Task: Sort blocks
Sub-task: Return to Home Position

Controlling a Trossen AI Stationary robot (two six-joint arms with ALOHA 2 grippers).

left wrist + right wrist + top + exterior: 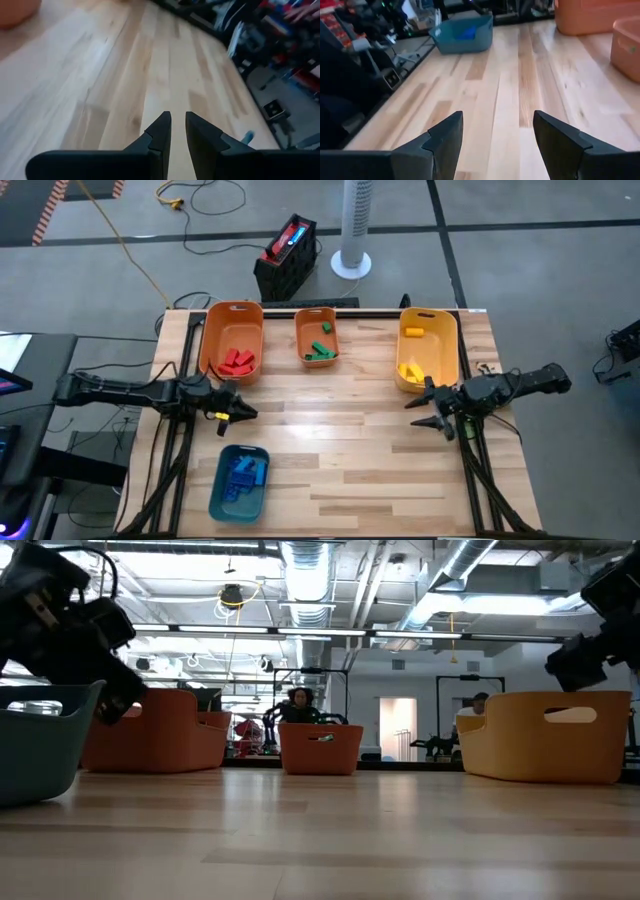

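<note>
Left gripper (243,414) fingers together, empty, above bare table (350,460); right gripper (428,412) fingers apart, empty. We see blocks (237,361) sorted in bins (232,320).

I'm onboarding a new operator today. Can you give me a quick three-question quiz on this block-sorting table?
1. True or false: loose blocks lie on the bare table.
2. Which bin holds the blue blocks? A) large orange bin B) teal bin C) yellow bin
3. Which pincer is open?

Key:
1. False; none show outside the bins.
2. B, the teal bin.
3. The right pincer; the left pincer is shut. Both are empty.
</note>
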